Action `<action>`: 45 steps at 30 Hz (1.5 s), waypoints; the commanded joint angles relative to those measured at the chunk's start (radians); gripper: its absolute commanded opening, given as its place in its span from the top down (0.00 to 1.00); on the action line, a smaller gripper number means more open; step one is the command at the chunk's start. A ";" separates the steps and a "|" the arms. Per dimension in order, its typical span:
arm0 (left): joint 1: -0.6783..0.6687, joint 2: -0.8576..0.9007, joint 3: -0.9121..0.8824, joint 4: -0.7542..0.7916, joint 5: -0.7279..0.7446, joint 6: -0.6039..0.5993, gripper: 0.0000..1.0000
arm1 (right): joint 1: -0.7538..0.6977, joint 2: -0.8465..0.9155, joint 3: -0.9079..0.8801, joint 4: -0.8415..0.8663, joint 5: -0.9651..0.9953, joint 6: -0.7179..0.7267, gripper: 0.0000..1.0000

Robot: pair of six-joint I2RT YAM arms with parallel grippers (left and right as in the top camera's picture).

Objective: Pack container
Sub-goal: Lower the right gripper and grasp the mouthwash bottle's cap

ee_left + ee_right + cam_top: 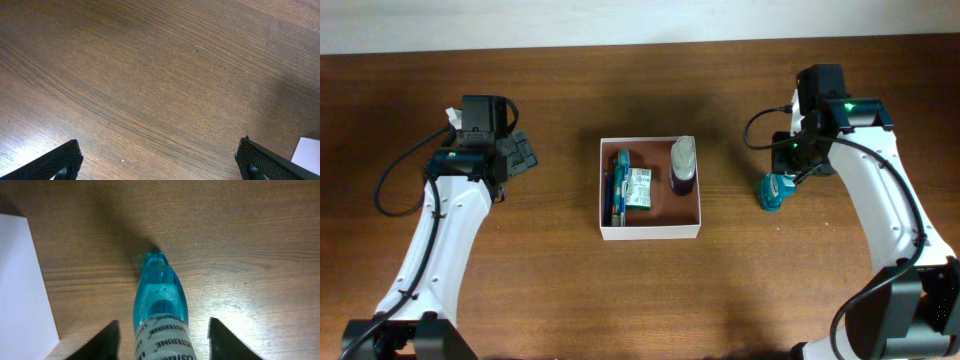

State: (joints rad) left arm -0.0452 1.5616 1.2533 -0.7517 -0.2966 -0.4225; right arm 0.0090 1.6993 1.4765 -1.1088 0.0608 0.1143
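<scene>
Right claw (164, 325) is open: its fingers (111, 342) stand on each side of the blue bottle (159, 292) with a small gap on both sides, so I judge it is not gripped yet. The bottle's long axis runs straight between the fingers, away from the wrist camera. On its label I read "ISTERINE", surely Listerine. The container (601, 200), partly filled, sits mid-bench (650, 300), just to the left of this claw. Left claw (159, 145) is wide open over bare wood, left of the container.
</scene>
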 commanded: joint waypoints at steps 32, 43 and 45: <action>0.002 -0.007 0.008 0.002 -0.014 0.001 0.01 | -0.003 0.001 -0.036 0.024 -0.006 -0.002 0.69; 0.002 -0.007 0.008 0.002 -0.014 0.001 0.01 | -0.003 -0.051 -0.034 0.023 -0.006 -0.002 0.72; 0.002 -0.007 0.008 0.002 -0.014 0.001 0.01 | -0.003 -0.063 -0.034 0.021 -0.009 -0.002 0.72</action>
State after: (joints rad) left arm -0.0452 1.5616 1.2533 -0.7517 -0.2966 -0.4225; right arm 0.0090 1.6943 1.4349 -1.0897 0.0505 0.1062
